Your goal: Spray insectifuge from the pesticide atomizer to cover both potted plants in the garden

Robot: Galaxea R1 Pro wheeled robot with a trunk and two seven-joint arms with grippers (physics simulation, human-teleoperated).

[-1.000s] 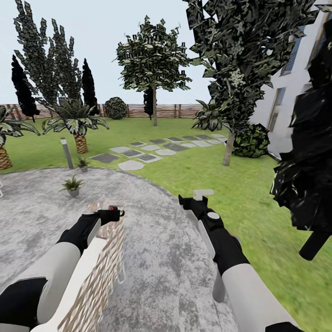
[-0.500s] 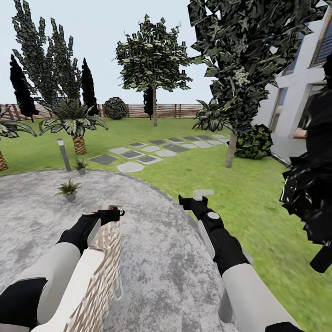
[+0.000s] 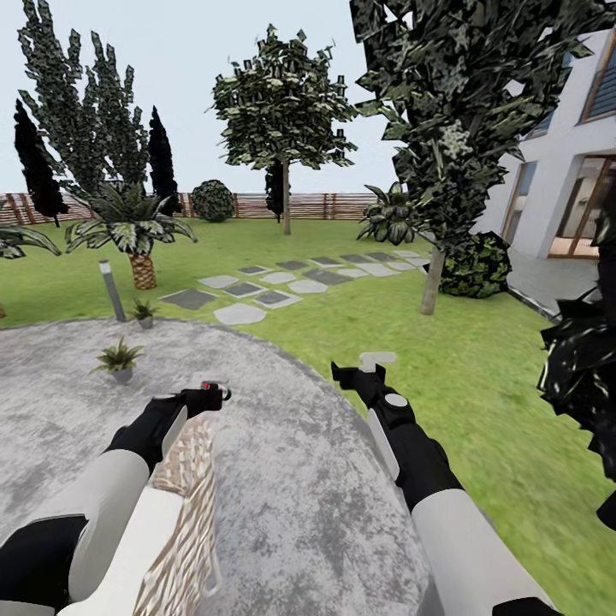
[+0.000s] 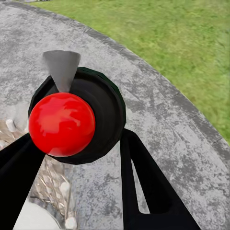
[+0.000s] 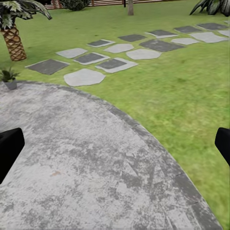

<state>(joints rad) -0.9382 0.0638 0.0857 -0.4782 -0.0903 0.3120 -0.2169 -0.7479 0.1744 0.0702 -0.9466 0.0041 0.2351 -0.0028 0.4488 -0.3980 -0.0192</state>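
Left pincer (image 3: 216, 395) pinching the pesticide atomizer (image 4: 76, 120), right pincer (image 3: 358, 370) spread and empty, ready to spray two potted plants (image 3: 118, 358) at the patio's (image 3: 282, 479) far edge.

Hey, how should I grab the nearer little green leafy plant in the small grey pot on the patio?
Grip the small grey pot itself, coming in low from the side with the jaws level. The green pointed leaves spread wide above its rim, blocking a top approach and offering nothing firm. Use the open right gripper; the left gripper looks shut on the dark atomizer.
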